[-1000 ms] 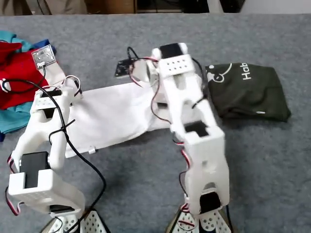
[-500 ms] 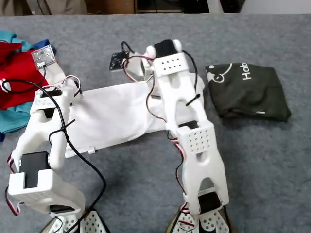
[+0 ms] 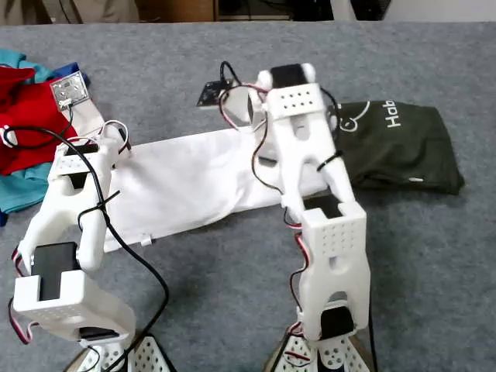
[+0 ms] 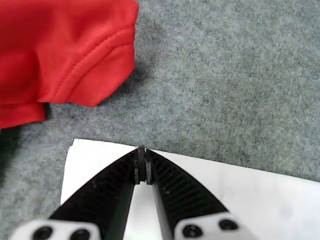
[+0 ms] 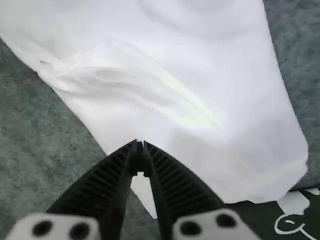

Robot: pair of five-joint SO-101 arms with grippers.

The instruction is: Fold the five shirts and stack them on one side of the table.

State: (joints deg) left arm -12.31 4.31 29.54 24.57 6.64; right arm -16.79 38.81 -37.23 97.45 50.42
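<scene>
Left gripper (image 4: 141, 167) is pinched tight on the edge of the white shirt (image 4: 240, 195), near the corner that lies close to the red shirt (image 4: 60, 45). Right gripper (image 5: 139, 159) is shut just as tightly but empty, above the shirt's other end (next to the folded dark green shirt (image 3: 395, 147)). The white shirt lies spread in a long band across the middle of the grey table (image 3: 434, 256).

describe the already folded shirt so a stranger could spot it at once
On the grey felt table, look beyond the white fabric shirt spread across the middle, on the side away from the crumpled red shirt. There lies the dark green fabric shirt, the only one folded into a compact block, with white print on top.
</scene>
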